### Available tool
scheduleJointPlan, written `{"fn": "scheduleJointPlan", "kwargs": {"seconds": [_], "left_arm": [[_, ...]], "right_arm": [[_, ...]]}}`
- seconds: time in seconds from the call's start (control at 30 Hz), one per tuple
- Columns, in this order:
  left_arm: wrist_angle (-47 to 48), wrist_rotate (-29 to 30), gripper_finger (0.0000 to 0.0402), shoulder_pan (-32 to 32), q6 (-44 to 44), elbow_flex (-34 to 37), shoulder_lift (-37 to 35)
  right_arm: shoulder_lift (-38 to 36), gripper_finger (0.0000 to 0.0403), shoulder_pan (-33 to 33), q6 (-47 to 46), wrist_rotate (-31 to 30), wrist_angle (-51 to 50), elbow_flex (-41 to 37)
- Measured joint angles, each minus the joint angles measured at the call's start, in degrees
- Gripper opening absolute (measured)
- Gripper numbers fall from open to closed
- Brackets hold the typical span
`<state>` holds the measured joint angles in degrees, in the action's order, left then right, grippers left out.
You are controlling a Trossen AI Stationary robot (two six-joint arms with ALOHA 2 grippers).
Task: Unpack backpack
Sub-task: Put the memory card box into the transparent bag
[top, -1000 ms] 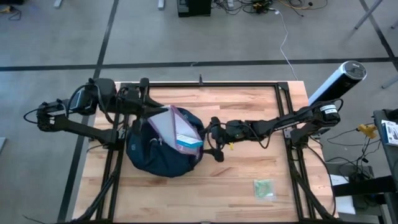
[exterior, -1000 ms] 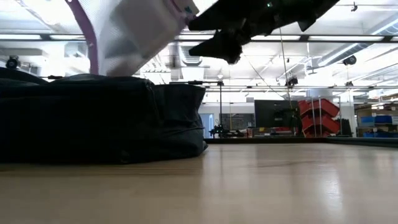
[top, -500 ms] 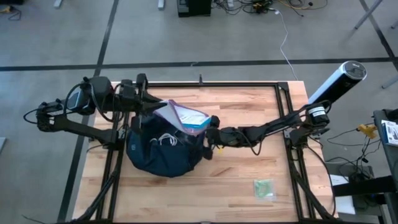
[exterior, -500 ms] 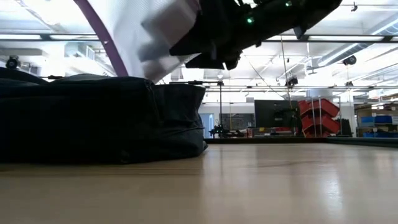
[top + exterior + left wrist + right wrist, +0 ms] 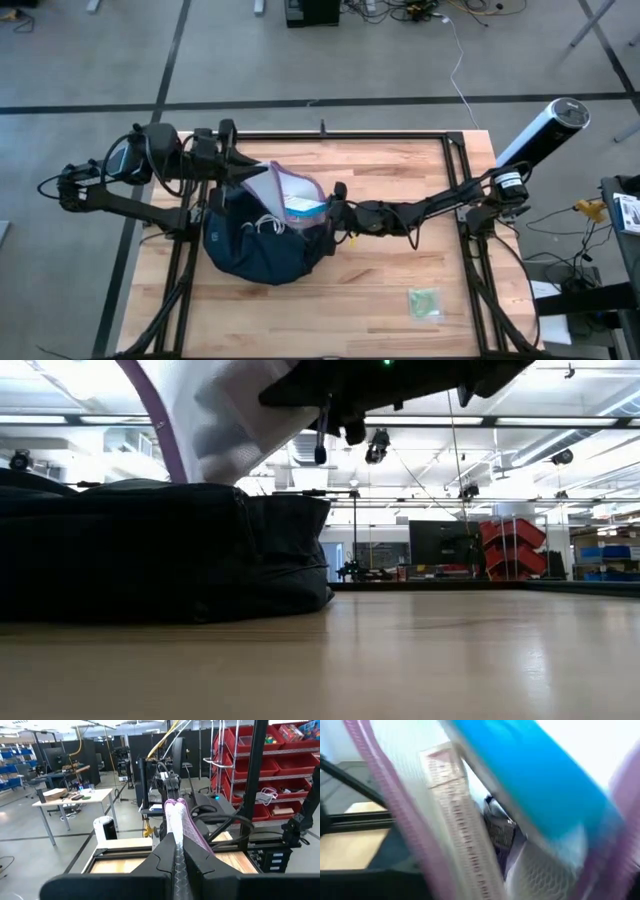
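From above, we see the dark navy soft fabric backpack (image 5: 262, 248) lying on the left half of the pale wooden table (image 5: 400, 290), its mouth open and a loose white cord showing inside. Over that mouth hangs the clear purple-edged zip pouch (image 5: 290, 195), with a blue and white item inside it. The left gripper (image 5: 243, 178) sits at the pouch's far-left corner, clenched on its edge. The right gripper (image 5: 331, 212) reaches in from the right and meets the pouch's near-right edge; we cannot tell here whether its fingers have closed on it. A small green packet (image 5: 424, 302) lies well apart, near the table's front right corner. No writing is readable from this height.

At table level, the backpack (image 5: 160, 550) fills the left side as a dark block resting on the wood, and the pouch (image 5: 220, 410) hangs above it, its lower edge down at the fabric. The right gripper (image 5: 330, 400) is a dark shape against the pouch's right side.

The left wrist camera shows what the others hide: the two dark fingers (image 5: 160, 857) pressed together on the pouch's purple seam (image 5: 176, 827), which stands upright between them.

The right wrist camera is filled by the pouch (image 5: 395, 820); a blue card and a printed label show through it, the print too blurred to read.
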<state>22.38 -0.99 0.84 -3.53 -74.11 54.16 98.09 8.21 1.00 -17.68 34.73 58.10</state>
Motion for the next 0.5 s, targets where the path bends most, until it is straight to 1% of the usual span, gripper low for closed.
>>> {"fn": "scheduleJointPlan", "kwargs": {"seconds": [0.07, 0.1, 0.17, 0.3, 0.33, 0.4, 0.43, 0.5], "left_arm": [[1.26, 0.04, 0.0000, 0.00, 0.00, 0.00, -0.03], [1.93, 0.17, 0.0000, 0.00, 0.00, 0.00, -0.05], [3.78, 0.29, 0.0000, 0.00, 0.00, 0.00, -0.14], [9.14, 0.47, 0.0000, 0.00, 1.09, -0.02, -0.23], [10.09, 0.46, 0.0000, -0.02, 1.44, -0.02, -0.17], [13.70, 0.42, 0.0000, -0.02, 3.63, -0.17, 0.41], [15.61, 0.41, 0.0000, -0.04, 4.63, 0.15, 0.90], [14.08, -0.34, 0.0000, -0.12, 6.06, 1.22, 1.90]], "right_arm": [[-0.29, 0.0054, 0.41, 1.50, 0.51, -1.15, 0.53], [-0.75, 0.0048, 0.56, 2.67, 0.81, -2.74, 0.85], [-2.12, 0.0051, 0.70, 3.32, 1.65, -8.40, 2.35], [-6.21, 0.0055, 0.73, 2.00, 1.72, -28.26, 7.67], [-6.80, 0.0057, 0.79, 1.97, 1.67, -30.71, 8.28], [-9.64, 0.0056, 1.26, 2.82, 1.79, -46.74, 12.84], [-11.21, 0.0054, 1.47, 3.00, 1.61, -53.08, 14.68], [-14.46, 0.0054, 1.81, 3.18, 1.61, -63.08, 18.68]]}}
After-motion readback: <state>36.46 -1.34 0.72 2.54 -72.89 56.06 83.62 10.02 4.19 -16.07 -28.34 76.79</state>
